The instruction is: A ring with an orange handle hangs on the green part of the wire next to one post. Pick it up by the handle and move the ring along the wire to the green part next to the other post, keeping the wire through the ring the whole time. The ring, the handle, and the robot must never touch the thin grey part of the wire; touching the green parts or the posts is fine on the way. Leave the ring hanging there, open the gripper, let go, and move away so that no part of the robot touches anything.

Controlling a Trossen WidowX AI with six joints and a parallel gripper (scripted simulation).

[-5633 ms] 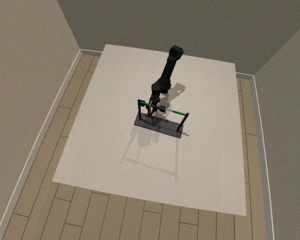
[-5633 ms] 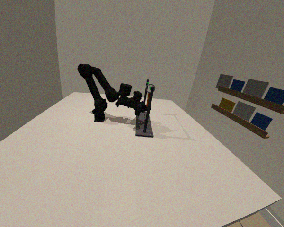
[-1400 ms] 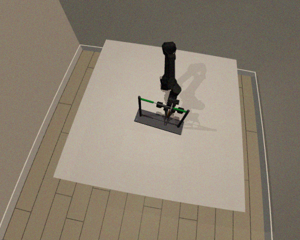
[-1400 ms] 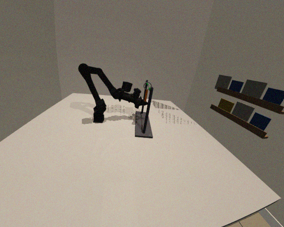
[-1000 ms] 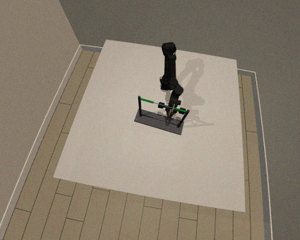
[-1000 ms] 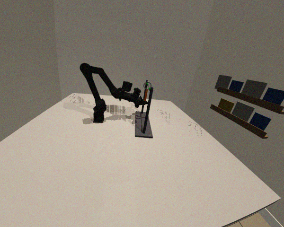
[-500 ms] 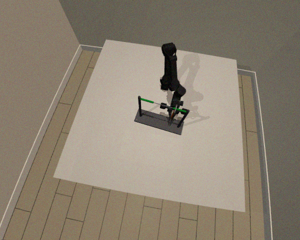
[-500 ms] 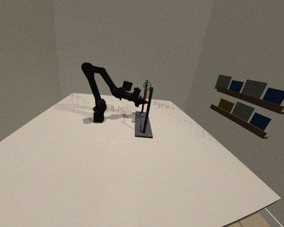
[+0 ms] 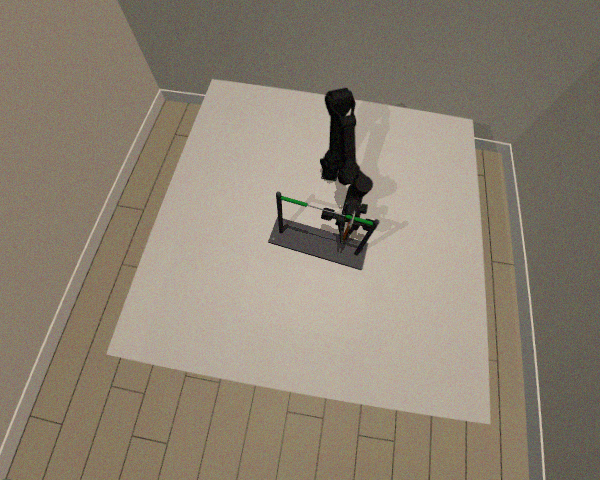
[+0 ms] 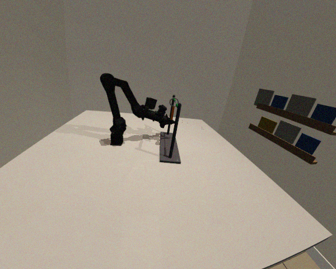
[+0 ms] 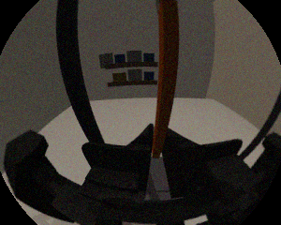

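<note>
- On the white table (image 9: 269, 310) (image 10: 150, 202) (image 11: 201, 112), the tool (image 9: 343, 240) (image 10: 172, 121) (image 11: 155, 127) grips the upright orange handle (image 9: 346, 233) (image 10: 172, 112) (image 11: 169, 70).
- The ring (image 9: 352, 219) (image 10: 169, 101) encircles green wire (image 9: 365, 221) near the left post (image 9: 367, 238) (image 10: 168, 128) (image 11: 70, 56).

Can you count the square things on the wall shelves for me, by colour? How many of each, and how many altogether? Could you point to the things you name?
Grey squares (image 10: 301, 106) (image 11: 134, 56): 3
Blue squares (image 10: 326, 115) (image 11: 149, 57): 3
Yellow square (image 10: 267, 126) (image 11: 119, 77): 1
Total: 7

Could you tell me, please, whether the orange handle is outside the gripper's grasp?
No, the orange handle is between the closed fingers.
</note>
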